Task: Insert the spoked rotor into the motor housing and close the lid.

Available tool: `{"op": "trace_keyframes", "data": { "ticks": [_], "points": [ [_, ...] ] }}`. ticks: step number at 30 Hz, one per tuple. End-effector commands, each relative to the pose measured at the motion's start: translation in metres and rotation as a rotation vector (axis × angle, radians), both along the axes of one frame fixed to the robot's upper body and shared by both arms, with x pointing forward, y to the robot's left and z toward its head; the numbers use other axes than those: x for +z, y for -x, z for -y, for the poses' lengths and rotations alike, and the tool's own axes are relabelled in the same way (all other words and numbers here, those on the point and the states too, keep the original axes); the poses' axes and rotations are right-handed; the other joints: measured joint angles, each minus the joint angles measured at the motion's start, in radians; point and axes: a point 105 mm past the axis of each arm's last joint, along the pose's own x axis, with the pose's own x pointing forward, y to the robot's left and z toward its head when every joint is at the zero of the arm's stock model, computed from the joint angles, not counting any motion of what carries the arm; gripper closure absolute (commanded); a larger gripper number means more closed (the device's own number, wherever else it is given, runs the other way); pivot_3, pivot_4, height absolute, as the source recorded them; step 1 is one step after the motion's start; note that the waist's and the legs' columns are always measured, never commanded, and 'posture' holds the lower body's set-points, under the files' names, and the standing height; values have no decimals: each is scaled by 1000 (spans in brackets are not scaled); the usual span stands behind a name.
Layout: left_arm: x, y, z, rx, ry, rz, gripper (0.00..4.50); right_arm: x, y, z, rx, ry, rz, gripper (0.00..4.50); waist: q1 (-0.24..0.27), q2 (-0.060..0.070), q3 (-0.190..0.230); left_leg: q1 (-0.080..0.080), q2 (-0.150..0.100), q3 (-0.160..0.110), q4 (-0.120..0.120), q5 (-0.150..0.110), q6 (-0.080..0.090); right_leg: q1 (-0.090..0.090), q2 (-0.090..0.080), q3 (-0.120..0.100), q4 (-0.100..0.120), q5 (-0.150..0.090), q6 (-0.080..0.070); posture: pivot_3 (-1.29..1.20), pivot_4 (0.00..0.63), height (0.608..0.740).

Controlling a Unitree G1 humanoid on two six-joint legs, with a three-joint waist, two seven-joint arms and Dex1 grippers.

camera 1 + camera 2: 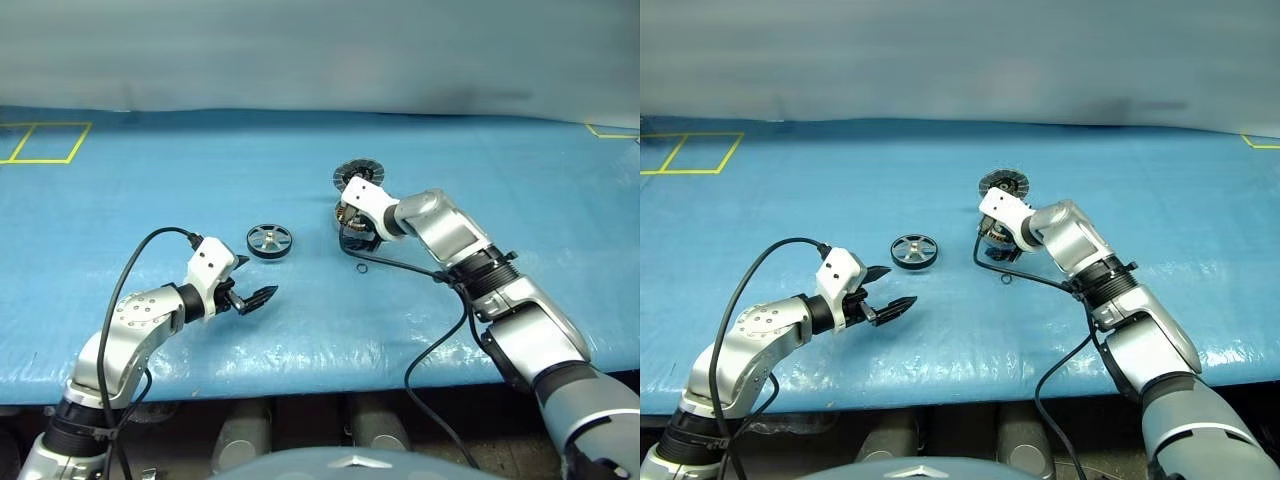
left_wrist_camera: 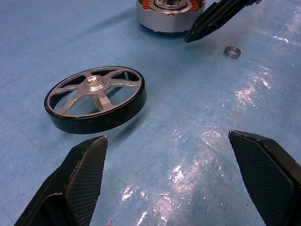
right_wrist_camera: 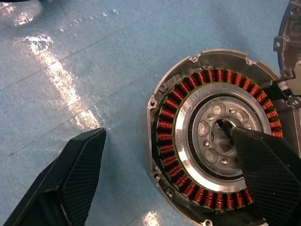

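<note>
The right arm reaches forward and toward the middle, wrist bent down, so the right end effector (image 3: 169,174) hangs over the motor housing (image 3: 188,155) with its fingers spread wide and nothing between them; one finger (image 3: 268,179) lies across the silver central bearing, the other is over bare blue counter (image 1: 150,180); whether it touches the housing I cannot tell; the left arm is bent at the elbow, low and near the counter's front edge, its left end effector (image 1: 252,297) open and empty, pointing toward the spoked rotor (image 1: 269,241), which lies flat on the counter, apart from the fingers and left of the housing; the lid (image 1: 352,173) stands swung back behind the housing; the right wrist view shows the ring of copper windings, partly hidden in the head views by the arm; the left wrist view shows a small metal ring (image 2: 232,51) on the counter near the housing; no writing is legible.
</note>
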Motion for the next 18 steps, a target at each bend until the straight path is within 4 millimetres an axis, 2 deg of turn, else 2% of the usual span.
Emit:
{"op": "trace_keyframes", "data": {
  "ticks": [1,3,5,12,13,18],
  "points": [
    [11,-1,5,-21,1,57,22,7,-3,7,-15,-9,21,0,0,0,0,0,0,0,0,0,0,0,0,0,0,0,0,0,150,740],
    [10,-1,5,-22,1,57,22,5,-2,8,-20,-11,10,0,0,0,0,0,0,0,1,0,0,0,0,0,1,0,0,0,150,740],
    [10,-1,6,-25,2,58,0,2,-2,8,-28,-21,-5,391,0,0,0,0,0,0,1,0,0,0,0,0,2,-1,-1,0,150,740],
    [11,-3,7,-29,4,62,0,-3,-2,3,-41,-47,-24,2589,0,0,0,1,0,0,4,0,0,1,0,0,5,-3,-4,0,150,740],
    [11,-3,7,-29,5,63,0,-4,-2,2,-41,-52,-26,2713,-1,0,0,2,0,0,4,0,0,2,0,0,5,-3,-4,0,150,740],
    [12,-4,7,-27,4,65,0,-8,1,-7,-36,-86,-49,2713,-6,0,0,4,0,0,4,0,0,3,0,1,6,-3,-4,0,150,740]
  ]
}}
